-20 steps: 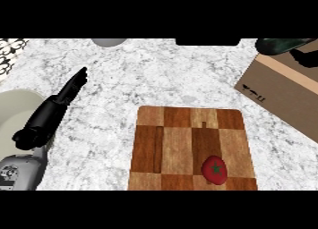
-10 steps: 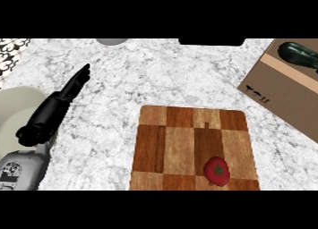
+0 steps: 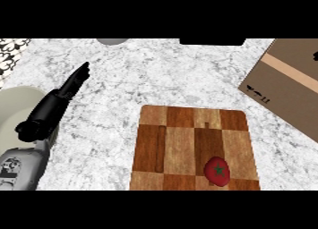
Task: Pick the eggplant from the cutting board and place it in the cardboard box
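Nothing is grasped now. The left hand (image 3: 55,105), fingers straight, rests left of the cutting board (image 3: 193,147); the right hand shows over the box (image 3: 287,85) and has carried the eggplant there and let it go.
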{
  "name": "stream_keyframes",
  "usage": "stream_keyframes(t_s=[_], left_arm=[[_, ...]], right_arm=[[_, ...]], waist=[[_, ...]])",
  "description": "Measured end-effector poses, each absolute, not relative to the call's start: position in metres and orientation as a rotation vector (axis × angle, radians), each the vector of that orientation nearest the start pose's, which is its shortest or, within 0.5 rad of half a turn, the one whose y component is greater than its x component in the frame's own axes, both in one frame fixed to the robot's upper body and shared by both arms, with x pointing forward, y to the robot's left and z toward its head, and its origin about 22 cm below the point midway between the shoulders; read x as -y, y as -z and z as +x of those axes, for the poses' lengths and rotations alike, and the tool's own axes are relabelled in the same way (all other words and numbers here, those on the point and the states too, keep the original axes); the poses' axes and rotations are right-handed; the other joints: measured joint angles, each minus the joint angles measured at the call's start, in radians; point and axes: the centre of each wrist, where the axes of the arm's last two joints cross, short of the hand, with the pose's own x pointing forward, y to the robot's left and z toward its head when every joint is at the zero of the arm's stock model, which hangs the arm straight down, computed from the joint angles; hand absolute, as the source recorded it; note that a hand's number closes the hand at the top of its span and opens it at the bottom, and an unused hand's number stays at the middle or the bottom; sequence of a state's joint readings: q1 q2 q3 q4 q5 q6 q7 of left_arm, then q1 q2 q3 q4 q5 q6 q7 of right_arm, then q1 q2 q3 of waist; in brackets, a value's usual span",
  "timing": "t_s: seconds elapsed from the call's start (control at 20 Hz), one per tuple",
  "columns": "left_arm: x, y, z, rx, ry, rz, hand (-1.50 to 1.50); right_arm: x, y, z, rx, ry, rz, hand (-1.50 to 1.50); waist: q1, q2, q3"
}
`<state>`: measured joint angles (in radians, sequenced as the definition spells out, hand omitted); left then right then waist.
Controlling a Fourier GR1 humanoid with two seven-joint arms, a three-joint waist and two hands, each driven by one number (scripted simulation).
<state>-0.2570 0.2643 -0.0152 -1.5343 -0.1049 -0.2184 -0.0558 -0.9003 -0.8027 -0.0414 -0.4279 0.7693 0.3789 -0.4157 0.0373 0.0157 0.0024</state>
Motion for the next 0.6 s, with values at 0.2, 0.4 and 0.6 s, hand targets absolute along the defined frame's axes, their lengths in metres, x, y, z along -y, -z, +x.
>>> stream_keyframes(t_s=[0.2,0.4,0.6], left_arm=[[-0.260,-0.072,0.299,1.761,0.553,0.067,0.00],[-0.263,-0.071,0.297,1.760,0.544,0.072,0.00],[-0.264,-0.068,0.296,1.771,0.544,0.071,0.00]], right_arm=[[0.454,-0.172,0.394,1.432,-0.909,-0.601,-1.50],[0.462,-0.168,0.393,1.631,-0.537,-0.420,-1.50],[0.481,-0.164,0.382,1.678,-0.241,-0.319,-1.50]], waist=[[-0.009,-0.004,0.001],[-0.013,-0.006,0.002],[-0.006,0.000,0.002]])
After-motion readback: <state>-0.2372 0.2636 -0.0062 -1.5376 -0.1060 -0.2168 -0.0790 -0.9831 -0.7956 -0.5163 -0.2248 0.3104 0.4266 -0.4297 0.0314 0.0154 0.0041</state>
